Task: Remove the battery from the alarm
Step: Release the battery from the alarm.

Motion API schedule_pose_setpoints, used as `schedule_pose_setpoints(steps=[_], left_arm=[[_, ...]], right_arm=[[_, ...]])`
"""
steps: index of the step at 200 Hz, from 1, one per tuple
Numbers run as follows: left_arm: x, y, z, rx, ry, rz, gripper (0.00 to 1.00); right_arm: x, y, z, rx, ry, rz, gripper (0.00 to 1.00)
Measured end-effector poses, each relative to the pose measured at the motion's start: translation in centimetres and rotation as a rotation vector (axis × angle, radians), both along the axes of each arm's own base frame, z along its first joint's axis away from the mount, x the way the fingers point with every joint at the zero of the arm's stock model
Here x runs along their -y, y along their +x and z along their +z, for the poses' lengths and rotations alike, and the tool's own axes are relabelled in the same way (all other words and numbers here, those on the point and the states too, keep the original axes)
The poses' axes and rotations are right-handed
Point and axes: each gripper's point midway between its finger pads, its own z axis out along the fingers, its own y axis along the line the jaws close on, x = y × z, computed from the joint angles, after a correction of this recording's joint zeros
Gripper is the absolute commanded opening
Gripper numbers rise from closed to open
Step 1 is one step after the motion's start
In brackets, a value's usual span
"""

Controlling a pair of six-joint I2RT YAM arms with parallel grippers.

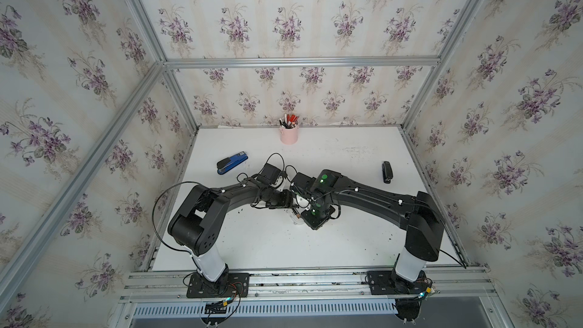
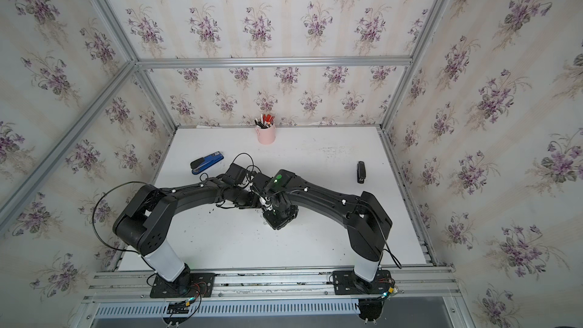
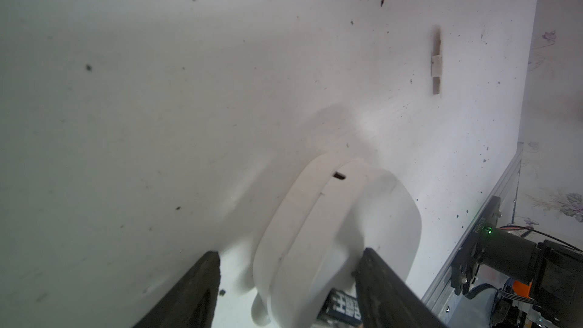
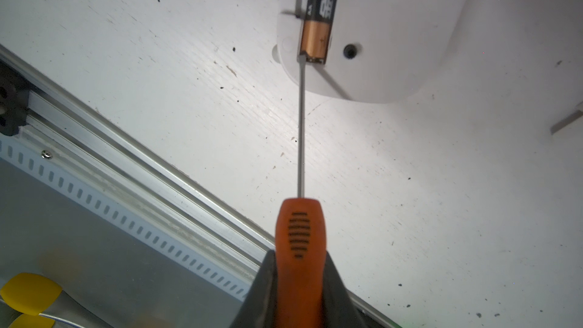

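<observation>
The white alarm (image 3: 331,216) lies flat on the table, its back up, and only a sliver of it (image 1: 292,217) shows under the arms in a top view. My left gripper (image 3: 291,250) is open around it: one finger rests on the alarm's back, the other stands a little off its side. The black-and-gold battery (image 4: 318,20) lies in the open slot in the alarm's back (image 4: 394,42). My right gripper (image 4: 299,252) is shut on the orange handle of a screwdriver (image 4: 299,231). The screwdriver's tip sits at the battery's gold end.
A pink pen cup (image 1: 289,135) stands at the back wall. A blue stapler (image 1: 232,162) lies at the left and a black stapler (image 1: 386,171) at the right. A small white strip (image 3: 436,61) lies on the table. The aluminium rail (image 4: 126,140) borders the front edge.
</observation>
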Motion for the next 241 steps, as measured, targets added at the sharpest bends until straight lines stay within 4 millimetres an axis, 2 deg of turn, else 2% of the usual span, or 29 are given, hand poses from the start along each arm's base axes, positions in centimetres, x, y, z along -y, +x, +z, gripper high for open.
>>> schedule_pose_setpoints(steps=[111, 241], left_arm=[[0.0, 0.0, 0.0, 0.001, -0.001, -0.001, 0.74], [0.0, 0.0, 0.0, 0.002, -0.002, -0.003, 0.73]], right_arm=[[1.0, -0.1, 0.4, 0.003, -0.045, 0.001, 0.0], [0.7, -0.1, 0.4, -0.011, -0.047, 0.022, 0.0]])
